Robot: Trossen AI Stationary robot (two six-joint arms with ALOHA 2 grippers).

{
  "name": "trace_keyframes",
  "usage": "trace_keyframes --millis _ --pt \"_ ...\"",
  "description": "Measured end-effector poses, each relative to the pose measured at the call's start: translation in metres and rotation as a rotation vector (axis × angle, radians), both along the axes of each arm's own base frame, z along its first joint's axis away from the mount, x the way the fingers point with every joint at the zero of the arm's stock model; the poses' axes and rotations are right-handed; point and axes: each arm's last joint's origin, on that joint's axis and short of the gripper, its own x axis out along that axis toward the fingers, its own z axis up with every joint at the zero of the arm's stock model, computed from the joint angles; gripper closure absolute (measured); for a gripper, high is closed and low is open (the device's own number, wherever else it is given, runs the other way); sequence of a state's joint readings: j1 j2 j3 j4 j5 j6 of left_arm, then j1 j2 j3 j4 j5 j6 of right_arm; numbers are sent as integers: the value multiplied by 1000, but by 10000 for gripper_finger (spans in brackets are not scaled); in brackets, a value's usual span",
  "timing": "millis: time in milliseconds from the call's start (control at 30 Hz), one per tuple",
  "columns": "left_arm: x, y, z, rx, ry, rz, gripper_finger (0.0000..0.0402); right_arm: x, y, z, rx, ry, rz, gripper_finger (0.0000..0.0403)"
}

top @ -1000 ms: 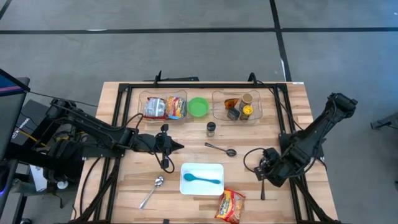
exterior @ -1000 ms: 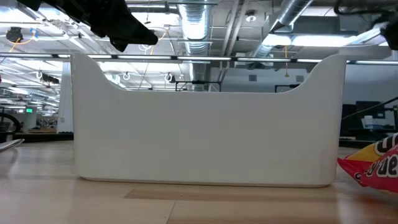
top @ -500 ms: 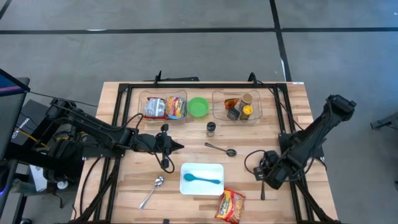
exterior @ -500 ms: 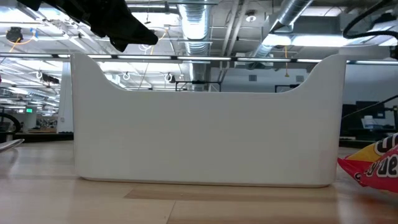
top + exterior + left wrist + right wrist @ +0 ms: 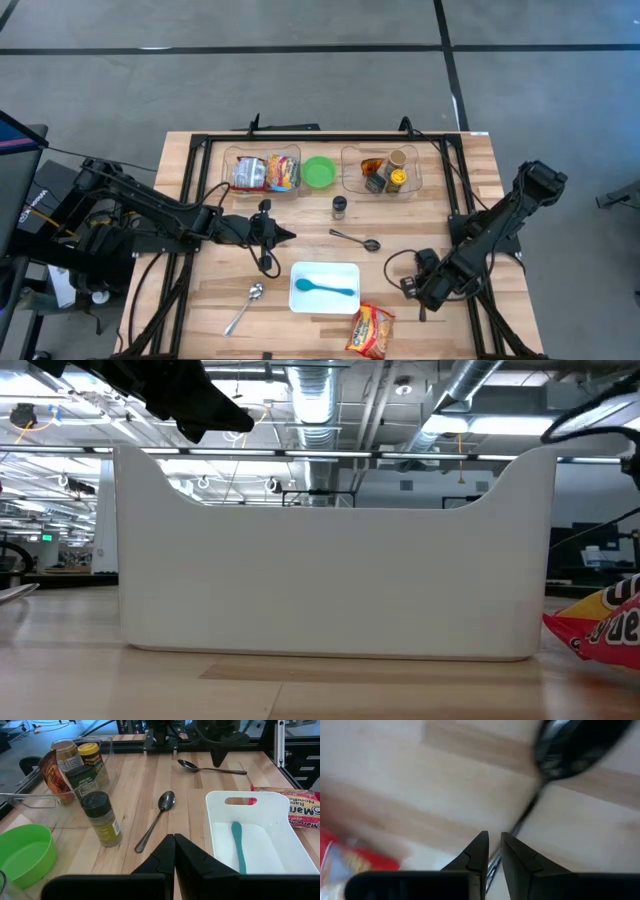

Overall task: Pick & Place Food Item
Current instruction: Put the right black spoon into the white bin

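Reaching stage: right tool [image 5: 418,291], fingers nearly together and empty, low over wooden counter [image 5: 470,170]. Next: slide toward red-yellow crinkly noodle packet [image 5: 370,331] at 7 o'clock, spread, grab. Left tool [image 5: 282,236] pinched together, idle.

Industrial lab, exposed ceiling ducts [image 5: 318,405], strip lights, concrete floor [image 5: 300,80]

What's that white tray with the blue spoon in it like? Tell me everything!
The white tray is a shallow rectangular bin that looks like smooth plastic, with rounded corners, raised walls and a slot handle cut into one end wall, seen in the left wrist view. It sits flat on the wooden table, toward the front edge. A teal spoon lies flat inside it. A red and yellow noodle packet lies just beside one corner. Neither gripper touches it.
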State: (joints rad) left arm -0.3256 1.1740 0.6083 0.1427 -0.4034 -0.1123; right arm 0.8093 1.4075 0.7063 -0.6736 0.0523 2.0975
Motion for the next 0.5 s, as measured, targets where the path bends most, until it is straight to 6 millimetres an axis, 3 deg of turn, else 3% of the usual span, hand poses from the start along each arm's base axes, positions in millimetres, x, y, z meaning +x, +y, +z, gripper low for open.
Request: trace_keyframes --millis 167,500 --pt "0 0 0 0 0 -1 398 -6 -4 4 0 41 -160 358" --pt "0 0 0 2 0 -1 398 -14 -1 4 -14 65 -185 358"
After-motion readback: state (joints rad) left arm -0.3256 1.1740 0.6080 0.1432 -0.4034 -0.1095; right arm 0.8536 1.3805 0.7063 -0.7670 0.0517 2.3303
